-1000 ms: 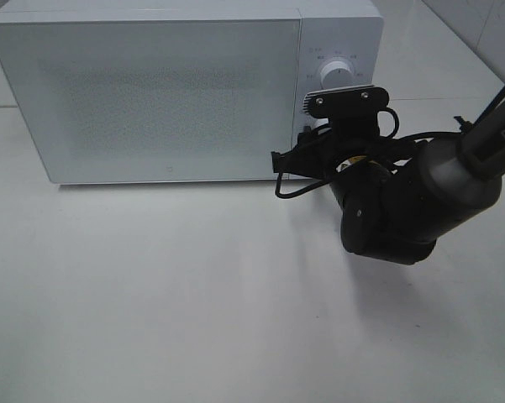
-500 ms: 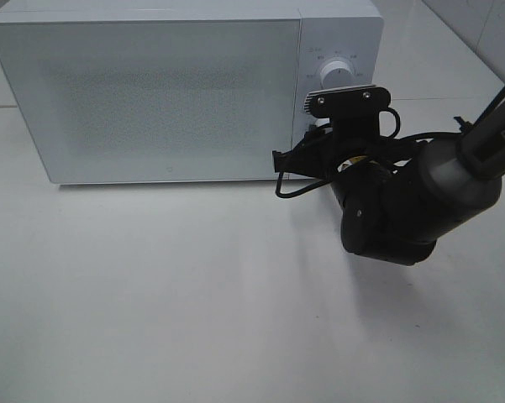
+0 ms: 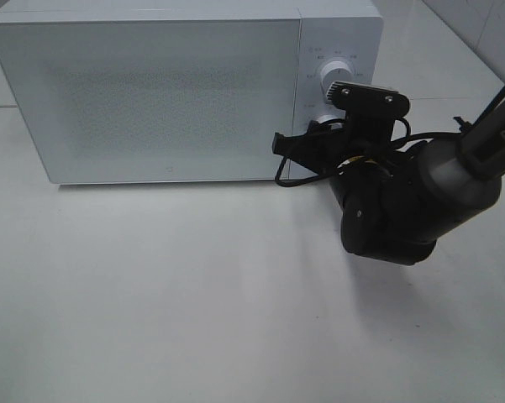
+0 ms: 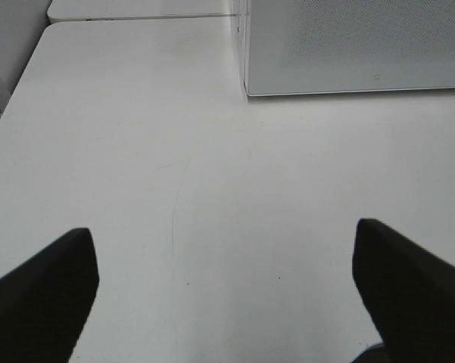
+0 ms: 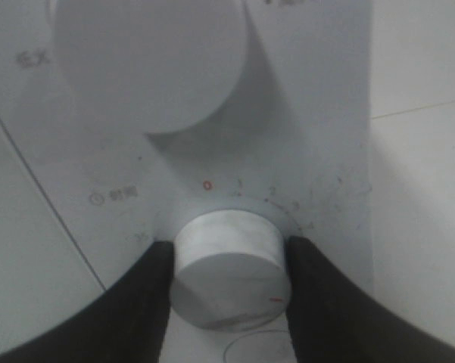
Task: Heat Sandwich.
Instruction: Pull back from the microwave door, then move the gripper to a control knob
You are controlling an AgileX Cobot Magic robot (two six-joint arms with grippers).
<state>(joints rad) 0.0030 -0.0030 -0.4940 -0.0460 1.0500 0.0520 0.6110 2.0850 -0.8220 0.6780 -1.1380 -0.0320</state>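
Note:
The white microwave (image 3: 151,92) stands at the back of the table with its door closed. The sandwich is out of view. My right gripper (image 3: 323,128) is at the control panel, shut on the lower timer knob (image 5: 227,261). In the right wrist view its black fingers (image 5: 144,299) press both sides of the knob, and the gripper (image 5: 227,283) is centred on it. A red mark on the knob points away from the red 0 on the dial. My left gripper (image 4: 227,280) is open and empty over the bare table; it does not show in the exterior high view.
The upper knob (image 3: 334,75) sits above the gripped one and also shows in the right wrist view (image 5: 151,60). The microwave's lower corner (image 4: 356,45) lies ahead of the left gripper. The right arm's black body (image 3: 395,210) hangs in front of the panel.
My right wrist has rolled clockwise on the lower knob; the camera mount has tilted and shifted right and up. The microwave and table are unchanged.

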